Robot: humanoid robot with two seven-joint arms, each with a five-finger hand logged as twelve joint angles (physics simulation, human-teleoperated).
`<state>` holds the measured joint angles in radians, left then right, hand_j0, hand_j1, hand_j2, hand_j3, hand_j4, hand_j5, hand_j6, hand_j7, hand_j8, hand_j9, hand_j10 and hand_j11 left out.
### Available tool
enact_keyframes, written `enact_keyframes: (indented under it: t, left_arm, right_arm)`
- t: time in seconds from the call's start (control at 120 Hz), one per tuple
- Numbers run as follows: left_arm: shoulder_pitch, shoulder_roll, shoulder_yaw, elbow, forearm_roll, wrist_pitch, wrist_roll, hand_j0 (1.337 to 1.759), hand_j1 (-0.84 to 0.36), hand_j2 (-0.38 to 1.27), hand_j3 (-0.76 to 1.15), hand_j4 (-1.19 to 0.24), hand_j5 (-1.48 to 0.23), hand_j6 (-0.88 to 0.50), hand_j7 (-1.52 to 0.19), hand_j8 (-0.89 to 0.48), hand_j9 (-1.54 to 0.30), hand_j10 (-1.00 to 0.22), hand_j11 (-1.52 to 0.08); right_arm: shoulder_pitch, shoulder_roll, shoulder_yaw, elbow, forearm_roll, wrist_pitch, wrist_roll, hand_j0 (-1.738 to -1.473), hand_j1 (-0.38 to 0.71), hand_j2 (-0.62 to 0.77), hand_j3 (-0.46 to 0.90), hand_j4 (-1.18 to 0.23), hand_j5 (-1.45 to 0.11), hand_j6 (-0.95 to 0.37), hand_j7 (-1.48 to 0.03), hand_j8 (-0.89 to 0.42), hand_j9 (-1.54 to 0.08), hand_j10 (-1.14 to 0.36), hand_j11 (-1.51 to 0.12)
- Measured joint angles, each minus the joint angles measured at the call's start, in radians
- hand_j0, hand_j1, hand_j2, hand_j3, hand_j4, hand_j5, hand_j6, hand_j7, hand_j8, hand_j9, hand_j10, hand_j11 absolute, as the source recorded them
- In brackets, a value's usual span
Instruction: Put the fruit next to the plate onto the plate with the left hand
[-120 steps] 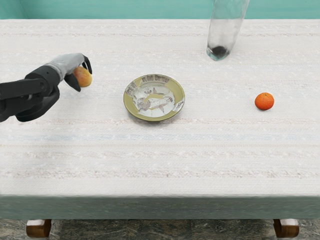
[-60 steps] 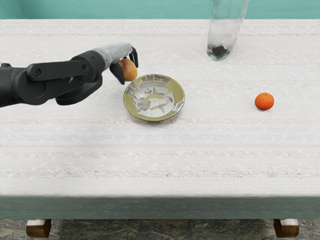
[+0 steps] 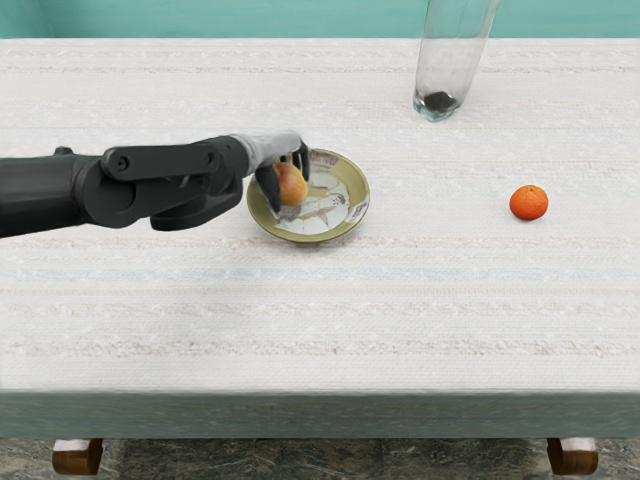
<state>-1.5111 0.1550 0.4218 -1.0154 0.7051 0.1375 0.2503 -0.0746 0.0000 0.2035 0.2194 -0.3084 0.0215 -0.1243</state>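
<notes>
Your left hand (image 3: 274,160) reaches in from the left over a pale bench (image 3: 320,320), its fingers (image 3: 267,187) closed around a small yellow-orange fruit (image 3: 291,186), perhaps a peach. The fruit is over the left part of a patterned plate (image 3: 352,212) at mid-bench; whether it touches the plate cannot be told. An orange (image 3: 529,202) lies well apart to the right, and a clear glass vessel (image 3: 452,55) stands at the far side. The right hand is out of view. The fruit looks light, round and smooth, likely to roll, and to bruise if squeezed. Grip gently across its widest part, and let go only once it rests in the plate's hollow.
</notes>
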Motion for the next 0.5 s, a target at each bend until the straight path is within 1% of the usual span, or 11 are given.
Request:
enact_keyframes:
  t: [0.067, 0.108, 0.142, 0.242, 0.375, 0.433, 0.5]
  left_arm:
    - [0.007, -0.002, 0.001, 0.008, -0.001, -0.002, 0.001, 1.654, -0.26, 0.31, 0.00, -0.56, -0.93, -0.28, -0.90, -0.35, -0.86, -0.61, -0.88]
    - [0.008, -0.003, 0.000, 0.014, -0.001, -0.002, 0.001, 1.654, -0.23, 0.24, 0.00, -0.56, -0.89, -0.30, -0.87, -0.36, -0.83, -0.59, -0.84]
    - [0.007, -0.003, -0.001, 0.017, -0.009, -0.002, 0.001, 1.655, -0.21, 0.22, 0.00, -0.53, -0.83, -0.31, -0.81, -0.37, -0.78, -0.56, -0.79]
    - [0.004, -0.003, -0.003, 0.022, -0.053, -0.003, 0.001, 1.656, -0.12, 0.15, 0.00, -0.42, -0.64, -0.29, -0.63, -0.33, -0.61, -0.44, -0.61]
    - [-0.008, 0.004, -0.022, 0.020, -0.074, -0.007, 0.000, 1.657, -0.04, 0.11, 0.00, -0.34, -0.49, -0.27, -0.49, -0.29, -0.47, -0.35, -0.48]
    - [-0.015, 0.061, -0.071, 0.018, -0.103, -0.033, 0.000, 1.657, -0.02, 0.09, 0.00, -0.32, -0.45, -0.27, -0.45, -0.28, -0.44, -0.33, -0.44]
    - [-0.018, 0.170, -0.132, 0.013, -0.221, -0.130, 0.000, 1.658, 0.00, 0.08, 0.00, -0.30, -0.42, -0.27, -0.41, -0.28, -0.41, -0.31, -0.41]
  right_arm:
    - [0.000, 0.000, 0.000, 0.000, 0.000, 0.000, 0.000, -1.658, -0.31, -0.01, 0.00, -0.03, -0.04, -0.03, -0.04, -0.03, -0.04, -0.03, -0.04]
    - [0.000, 0.000, 0.000, 0.000, 0.000, 0.000, 0.000, -1.658, -0.31, -0.01, 0.00, -0.03, -0.04, -0.03, -0.04, -0.03, -0.04, -0.03, -0.04]
    - [0.000, 0.000, 0.000, 0.000, 0.000, 0.000, 0.000, -1.658, -0.31, -0.01, 0.00, -0.03, -0.04, -0.03, -0.04, -0.03, -0.04, -0.03, -0.04]
    - [0.000, 0.000, 0.000, 0.000, 0.000, 0.000, 0.000, -1.658, -0.31, -0.01, 0.00, -0.03, -0.04, -0.03, -0.04, -0.03, -0.04, -0.03, -0.04]
    - [0.000, 0.000, 0.000, 0.000, 0.000, 0.000, 0.000, -1.658, -0.31, -0.01, 0.00, -0.03, -0.04, -0.03, -0.04, -0.03, -0.04, -0.03, -0.04]
    - [0.000, 0.000, 0.000, 0.000, 0.000, 0.000, 0.000, -1.658, -0.31, -0.01, 0.00, -0.03, -0.04, -0.03, -0.04, -0.03, -0.04, -0.03, -0.04]
    - [0.000, 0.000, 0.000, 0.000, 0.000, 0.000, 0.000, -1.658, -0.31, -0.01, 0.00, -0.03, -0.04, -0.03, -0.04, -0.03, -0.04, -0.03, -0.04]
